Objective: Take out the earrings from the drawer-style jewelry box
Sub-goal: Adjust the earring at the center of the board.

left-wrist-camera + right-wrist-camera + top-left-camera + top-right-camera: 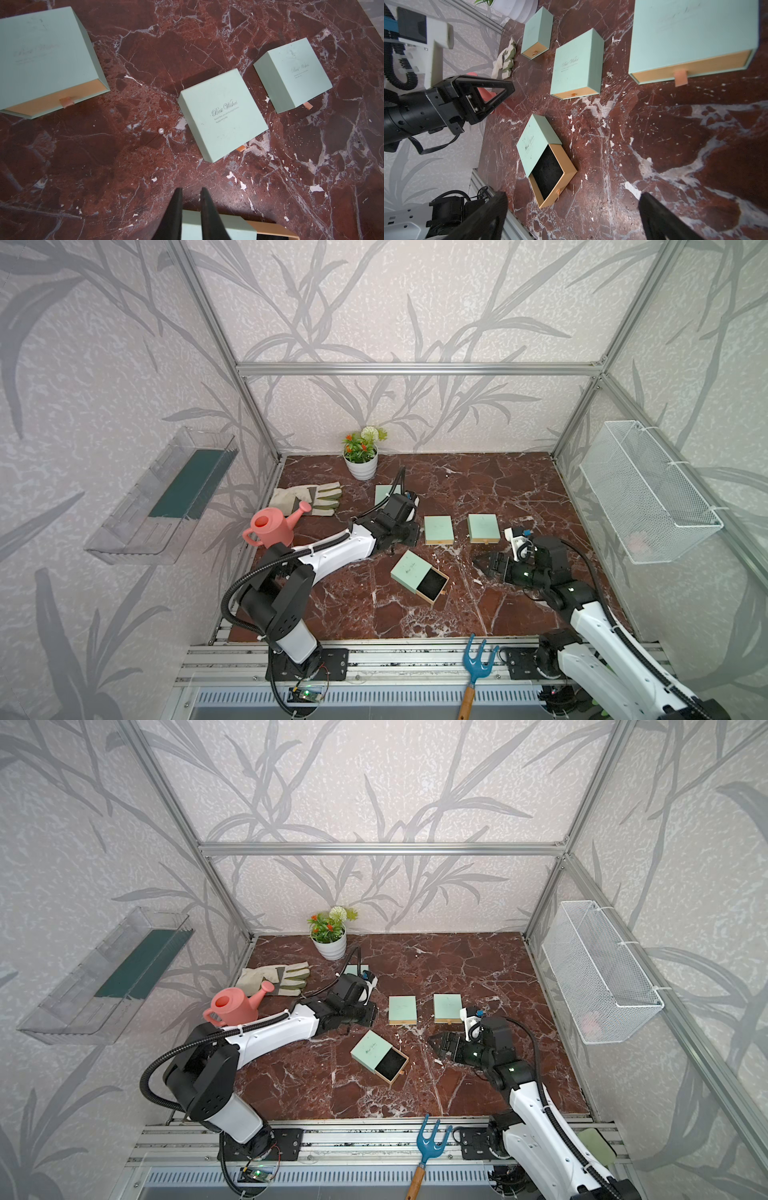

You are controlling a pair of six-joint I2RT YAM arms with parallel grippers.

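**Top views.** I count four mint-green cardboard drawer boxes on the red-brown marbled table [511,485]. Three are shut: the back box [383,492], half hidden behind the left arm [336,549], the centre box [438,529] and the outer box [483,527]. The fourth is the open box [409,568], with its tan drawer [432,585] drawn partly out. The right fingers [484,563] hover near it without touching it. The earrings are too small to find from here.

**Left wrist view.** One pearl stud earring [161,131] lies on bare table, outside the drawer. It sits between two shut boxes and touches neither. The left fingers [181,194] are narrowly parted with nothing between them, close by the open box's sleeve.

**Right wrist view.** The right fingers are spread wide and empty. I can make out no earring on the drawer's black lining [548,170]. Pale flecks on the table may be only marble chips.

**Judgement.** One earring is out and a second is unaccounted for. I would search the lining first. I would then descend plumb with the fingers narrow and pinch the bead rather than the post. The right arm should steady the sleeve so the box cannot slide.
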